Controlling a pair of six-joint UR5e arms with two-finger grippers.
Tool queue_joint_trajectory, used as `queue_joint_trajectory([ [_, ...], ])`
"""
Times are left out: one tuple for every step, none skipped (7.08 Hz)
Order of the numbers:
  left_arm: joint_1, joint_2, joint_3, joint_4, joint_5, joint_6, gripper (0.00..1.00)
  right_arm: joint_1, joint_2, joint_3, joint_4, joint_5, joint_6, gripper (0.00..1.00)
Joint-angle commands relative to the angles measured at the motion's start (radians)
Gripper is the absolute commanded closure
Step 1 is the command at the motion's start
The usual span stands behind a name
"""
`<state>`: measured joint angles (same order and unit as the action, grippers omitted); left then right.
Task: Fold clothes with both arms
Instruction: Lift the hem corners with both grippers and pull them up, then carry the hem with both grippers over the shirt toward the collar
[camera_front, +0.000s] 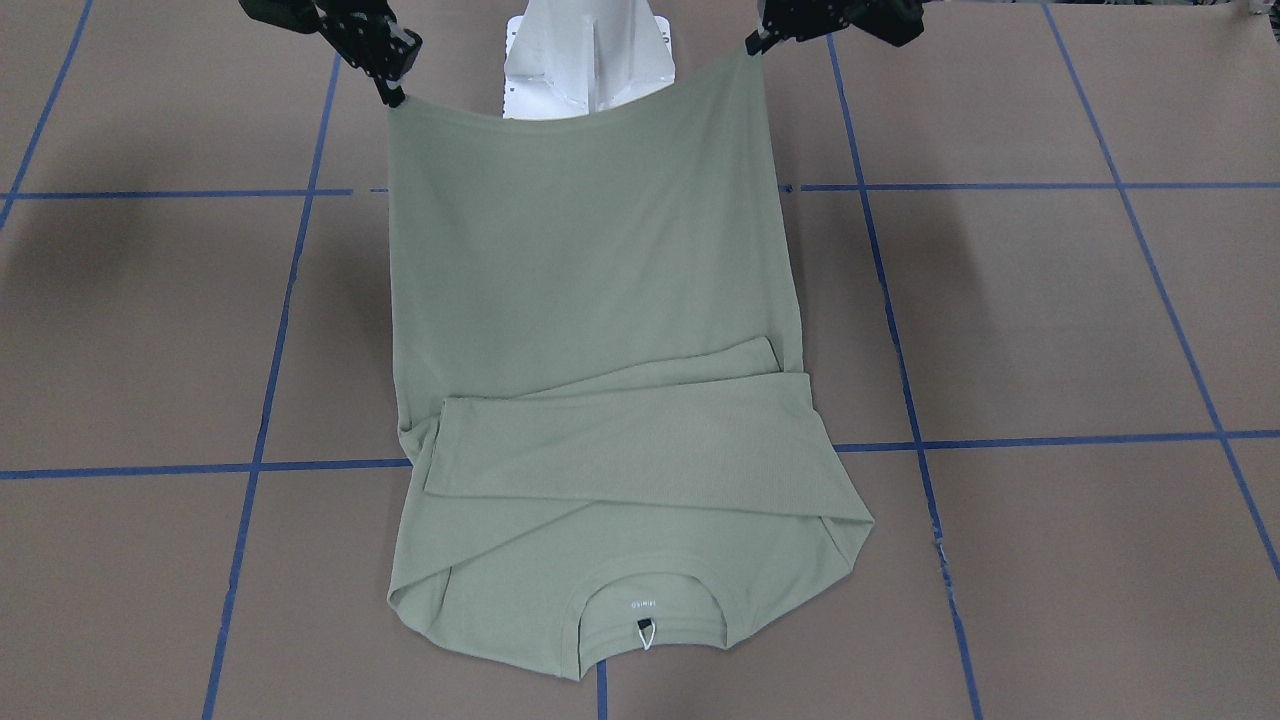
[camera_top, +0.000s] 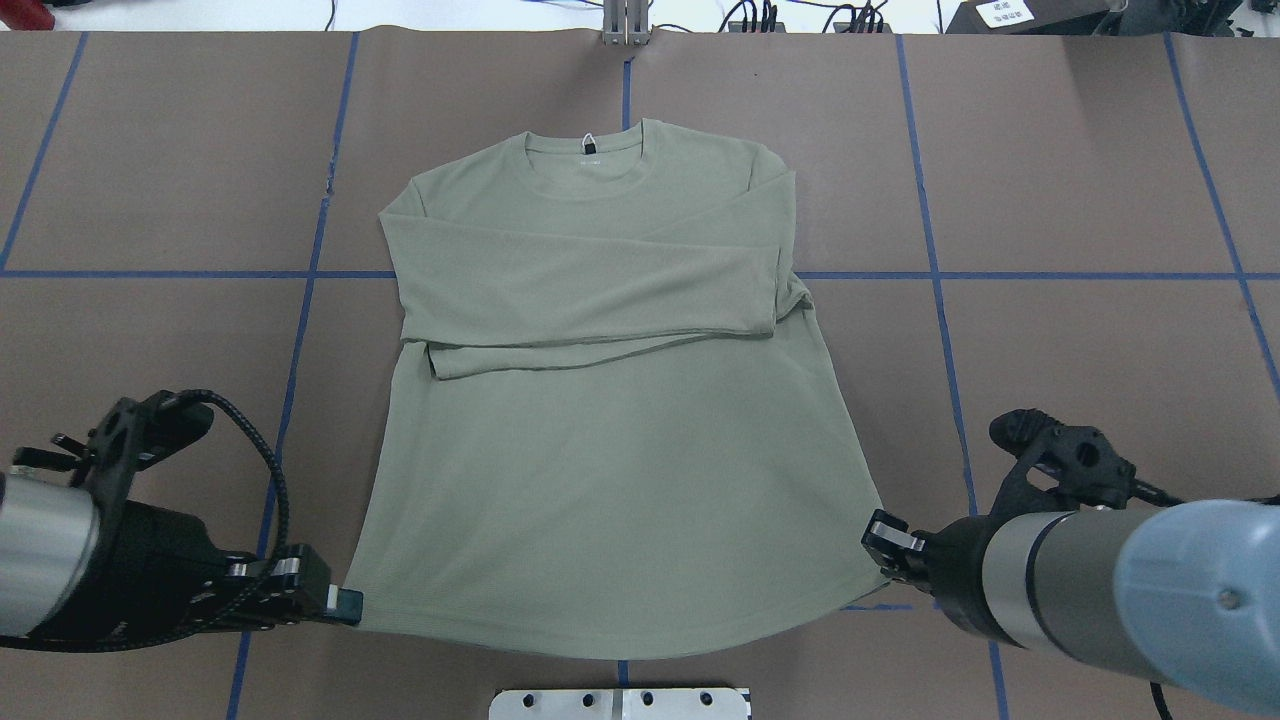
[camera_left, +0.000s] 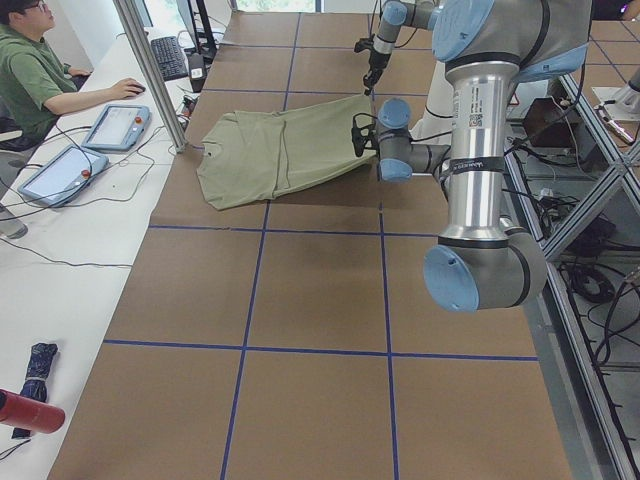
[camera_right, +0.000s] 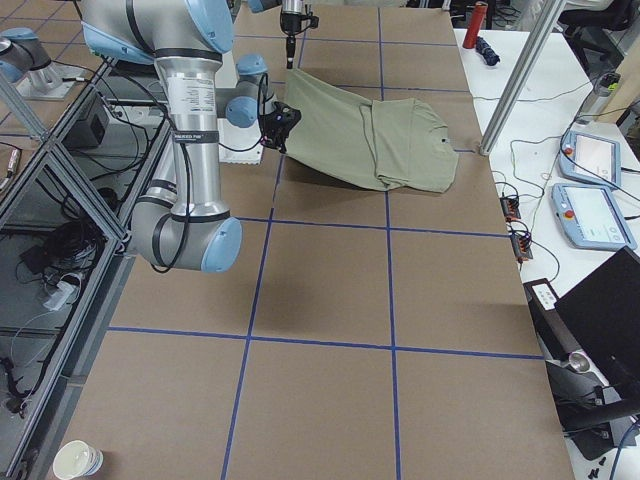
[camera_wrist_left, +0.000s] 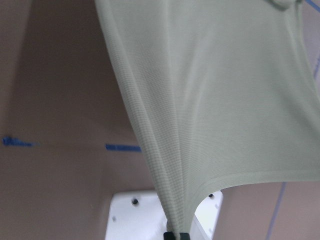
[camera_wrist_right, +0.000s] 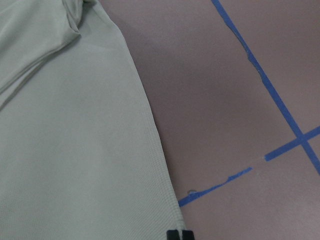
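On the brown table (camera_top: 1100, 150), left tool (camera_top: 352, 605) and right tool (camera_top: 872, 532) each clamp a raised hem corner of the shirt (camera_top: 600, 450).

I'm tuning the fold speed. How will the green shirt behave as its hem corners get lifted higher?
Likely floppy: the shirt sags between the left gripper and right gripper, hem curving down. Probably light, since pinched corners alone raise it. The sleeves folded across the chest lie loose and may slide.
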<state>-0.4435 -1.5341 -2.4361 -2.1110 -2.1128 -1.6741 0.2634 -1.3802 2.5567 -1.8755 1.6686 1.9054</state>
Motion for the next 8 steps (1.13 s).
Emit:
queue_joint_trajectory([
  [-0.087,-0.012,-0.02,0.08,-0.096,0.087,1.0,0.134,0.203,0.027,-0.257,0.148,-0.252,1.0],
  [-0.143,-0.044,0.071,0.083,-0.093,0.219,1.0,0.169,0.228,-0.03,-0.258,0.143,-0.343,1.0],
  [-0.212,-0.122,0.194,0.083,-0.093,0.3,1.0,0.235,0.284,-0.135,-0.254,0.143,-0.446,1.0],
  [-0.281,-0.223,0.323,0.086,-0.093,0.366,1.0,0.294,0.331,-0.233,-0.219,0.143,-0.541,1.0],
  [-0.346,-0.31,0.382,0.161,-0.093,0.429,1.0,0.348,0.339,-0.319,-0.117,0.149,-0.578,1.0],
  [-0.412,-0.395,0.425,0.262,-0.079,0.538,1.0,0.391,0.349,-0.437,-0.015,0.154,-0.595,1.0],
  [-0.429,-0.452,0.496,0.291,-0.029,0.589,1.0,0.436,0.412,-0.576,0.051,0.157,-0.621,1.0],
  [-0.428,-0.486,0.59,0.283,0.047,0.596,1.0,0.466,0.497,-0.716,0.064,0.155,-0.643,1.0],
])
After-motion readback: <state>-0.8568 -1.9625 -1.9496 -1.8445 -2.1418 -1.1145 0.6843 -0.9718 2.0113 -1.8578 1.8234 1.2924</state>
